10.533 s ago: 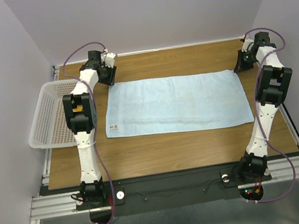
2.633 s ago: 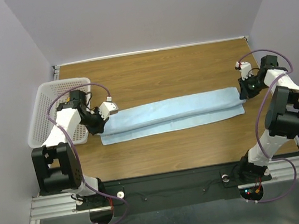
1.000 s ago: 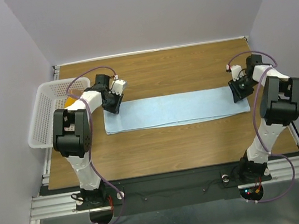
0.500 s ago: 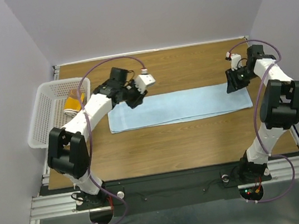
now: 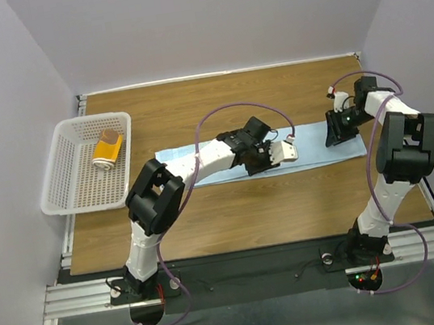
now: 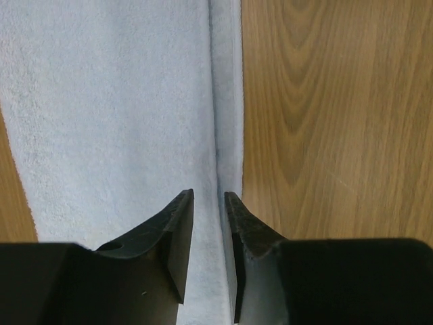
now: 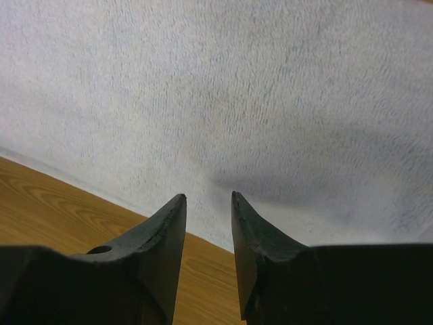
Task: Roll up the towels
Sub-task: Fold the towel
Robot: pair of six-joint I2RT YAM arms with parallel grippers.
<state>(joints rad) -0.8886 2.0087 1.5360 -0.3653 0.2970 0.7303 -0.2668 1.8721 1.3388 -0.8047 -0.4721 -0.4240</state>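
1. Blue towel (image 5: pixel 317 149) lies folded in a long strip across the table (image 5: pixel 273 101).
2. Left pincer (image 6: pixel 209 195) hangs over its layered edge, jaws narrowly parted, gripping nothing.
3. Right pincer (image 7: pixel 208 196), slightly released too, sits over the strip's right end.
4. Yellow towel (image 5: pixel 106 149) sits rolled in the basket (image 5: pixel 62 165).
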